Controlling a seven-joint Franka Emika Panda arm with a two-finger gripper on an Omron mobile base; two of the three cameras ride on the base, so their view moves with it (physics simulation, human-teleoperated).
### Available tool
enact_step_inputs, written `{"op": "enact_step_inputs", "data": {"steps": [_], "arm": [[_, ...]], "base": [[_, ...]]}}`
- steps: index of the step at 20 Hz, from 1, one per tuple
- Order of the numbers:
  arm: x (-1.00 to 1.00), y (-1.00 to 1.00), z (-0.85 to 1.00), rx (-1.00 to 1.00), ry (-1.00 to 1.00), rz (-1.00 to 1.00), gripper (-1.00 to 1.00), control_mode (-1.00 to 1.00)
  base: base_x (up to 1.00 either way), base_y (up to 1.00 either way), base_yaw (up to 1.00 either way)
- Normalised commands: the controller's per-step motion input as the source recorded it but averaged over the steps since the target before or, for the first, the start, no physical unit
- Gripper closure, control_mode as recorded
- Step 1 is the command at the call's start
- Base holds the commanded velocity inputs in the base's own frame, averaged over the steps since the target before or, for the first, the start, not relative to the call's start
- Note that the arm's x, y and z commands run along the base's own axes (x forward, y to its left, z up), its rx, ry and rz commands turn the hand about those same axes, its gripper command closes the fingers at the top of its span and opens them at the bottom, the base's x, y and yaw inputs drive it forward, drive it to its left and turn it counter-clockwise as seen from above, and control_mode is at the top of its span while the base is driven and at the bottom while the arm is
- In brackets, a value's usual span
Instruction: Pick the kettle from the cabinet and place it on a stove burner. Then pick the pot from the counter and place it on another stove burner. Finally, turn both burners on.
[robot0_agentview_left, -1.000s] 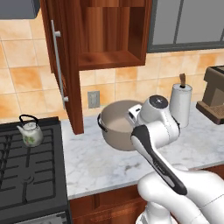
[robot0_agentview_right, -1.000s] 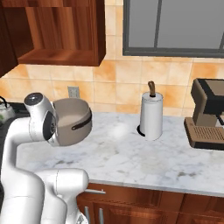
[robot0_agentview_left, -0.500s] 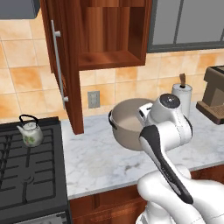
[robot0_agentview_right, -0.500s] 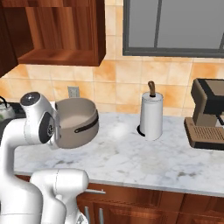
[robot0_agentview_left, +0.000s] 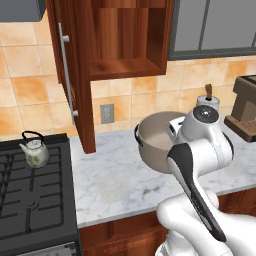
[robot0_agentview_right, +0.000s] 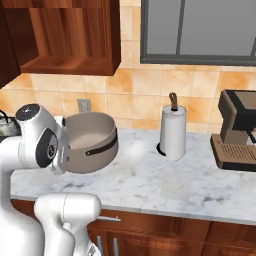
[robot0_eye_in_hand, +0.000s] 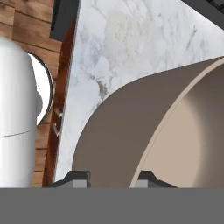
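The big round grey metal pot (robot0_agentview_right: 90, 141) is held by its rim in the tool (robot0_eye_in_hand: 111, 178), one finger inside the wall and one outside. It is lifted off the white marble tabletop (robot0_agentview_left: 120, 182) and tipped, likely so it can be carried to the black gas stove (robot0_agentview_left: 30, 200), left of the pot. The small white kettle with green leaves (robot0_agentview_left: 34, 150) is already set on a back burner there, so a free burner is needed.

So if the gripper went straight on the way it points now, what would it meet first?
The pot: its wall already sits between the jaws of the gripper. Past the pot, the line seems to run to the counter, though depth is hard to judge.
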Motion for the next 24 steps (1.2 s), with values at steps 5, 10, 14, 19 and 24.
{"op": "enact_step_inputs", "data": {"steps": [5, 10, 14, 19, 24], "arm": [[-0.36, -0.02, 0.15, 0.00, 0.00, -0.04, 1.00, -1.00], [-0.38, -0.02, 0.16, 0.00, -0.02, -0.03, 1.00, -1.00], [-0.30, -0.07, 0.19, 0.00, -0.01, -0.03, 1.00, -1.00], [-0.19, -0.08, 0.20, 0.00, 0.00, -0.02, 1.00, -1.00], [-0.12, -0.01, 0.12, 0.00, -0.01, -0.01, 1.00, -1.00]], "base": [[0.00, 0.00, 0.00], [0.00, 0.00, 0.00], [0.00, 0.00, 0.00], [0.00, 0.00, 0.00], [0.00, 0.00, 0.00]]}}
